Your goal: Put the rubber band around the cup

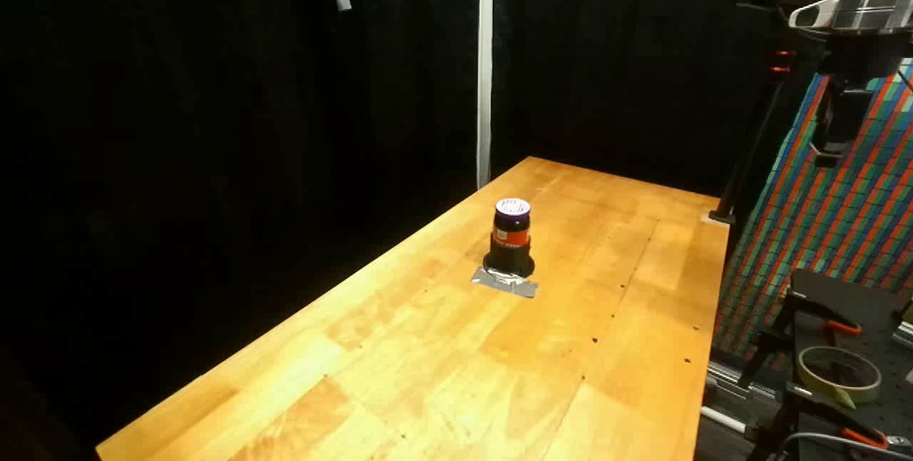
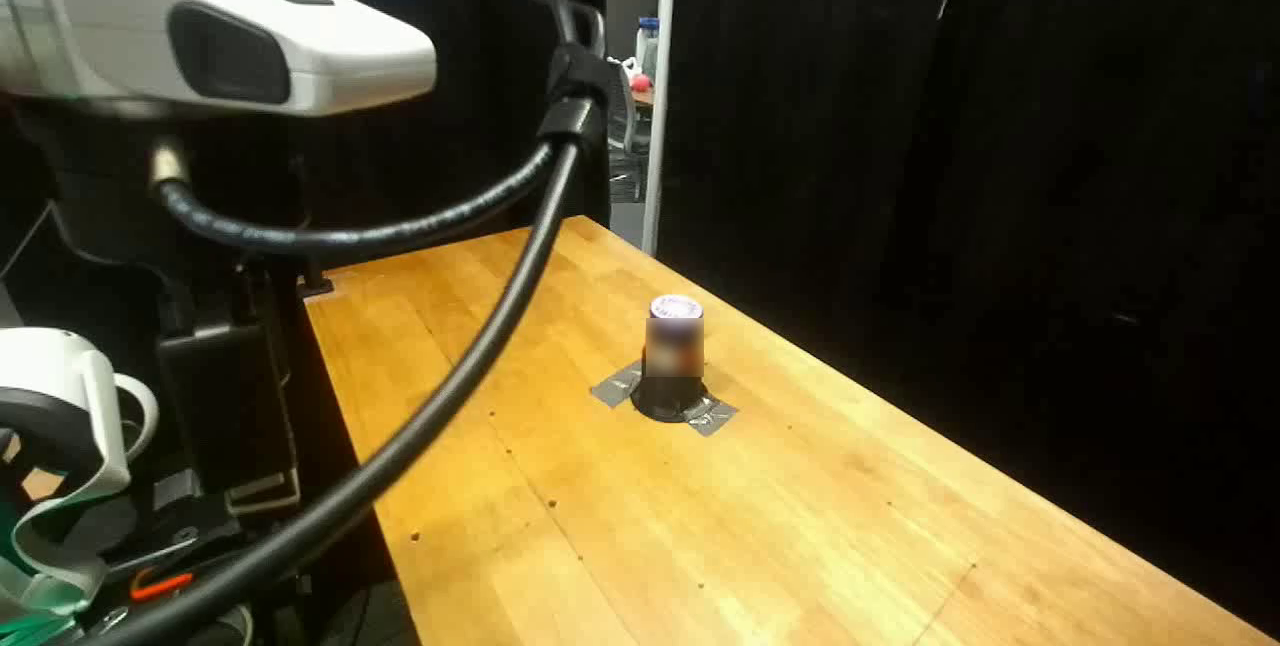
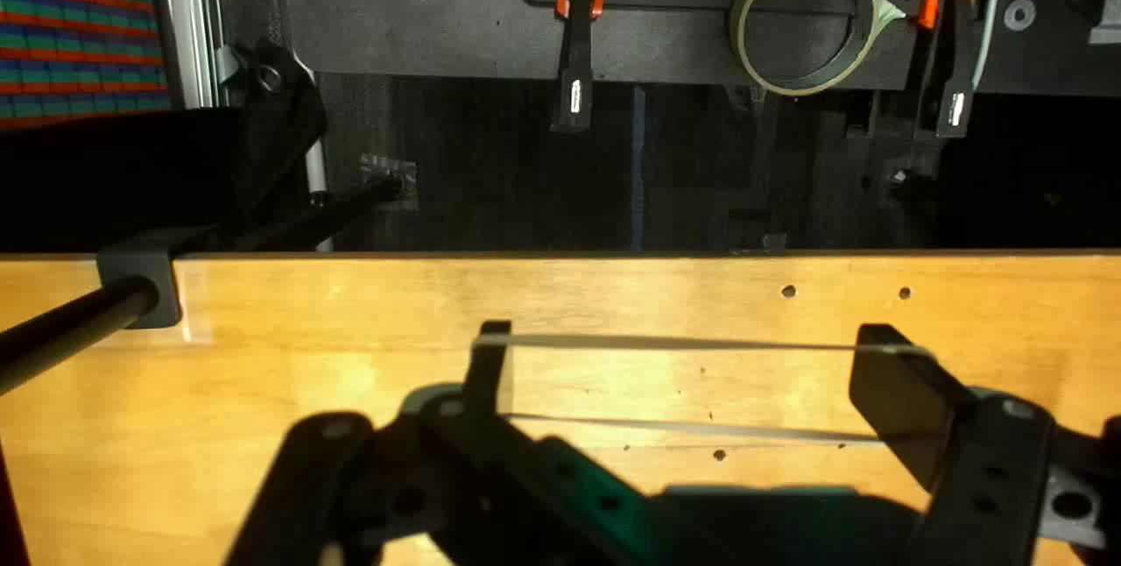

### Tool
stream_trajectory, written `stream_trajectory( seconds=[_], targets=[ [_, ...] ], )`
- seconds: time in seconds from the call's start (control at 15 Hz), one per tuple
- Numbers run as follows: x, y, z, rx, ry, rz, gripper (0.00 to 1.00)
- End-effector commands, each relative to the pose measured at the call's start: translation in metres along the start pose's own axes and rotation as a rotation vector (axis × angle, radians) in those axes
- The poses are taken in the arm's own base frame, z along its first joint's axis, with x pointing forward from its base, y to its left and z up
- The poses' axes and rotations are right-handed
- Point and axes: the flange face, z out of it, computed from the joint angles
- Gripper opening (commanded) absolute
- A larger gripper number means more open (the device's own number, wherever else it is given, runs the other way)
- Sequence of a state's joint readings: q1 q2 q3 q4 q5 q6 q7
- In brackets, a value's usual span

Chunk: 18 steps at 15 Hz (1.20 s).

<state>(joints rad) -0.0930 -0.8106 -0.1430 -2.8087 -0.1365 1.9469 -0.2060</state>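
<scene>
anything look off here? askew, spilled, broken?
One thing: in an exterior view the middle of the cup is blurred while its top and base look sharper, probably an image artifact. Otherwise nothing stands out: the cup is upright, the grey tape at its base looks deliberate, and the rubber band is stretched across the open gripper.

- Around both fingers (image 3: 906,404) of gripper (image 3: 692,382), stretched between: rubber band (image 3: 631,342)
- Well left of gripper in an exterior view: cup (image 1: 511,236), upright on table (image 1: 399,361)
- Toward top of wrist view from gripper, past table edge: tape roll (image 3: 865,7)
</scene>
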Motion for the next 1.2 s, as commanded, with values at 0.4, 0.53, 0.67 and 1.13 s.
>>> stream_trajectory(
  seconds=[0.4, 0.53, 0.67, 1.13],
  targets=[
    [0.0, -0.001, 0.006, 0.004, -0.02, -0.001, 1.0],
    [0.024, -0.016, -0.005, -0.042, -0.049, -0.025, 1.0],
    [0.058, -0.047, -0.015, -0.102, -0.094, -0.088, 1.0],
    [0.165, -0.142, -0.015, -0.212, -0.188, -0.243, 1.0]
  ],
)
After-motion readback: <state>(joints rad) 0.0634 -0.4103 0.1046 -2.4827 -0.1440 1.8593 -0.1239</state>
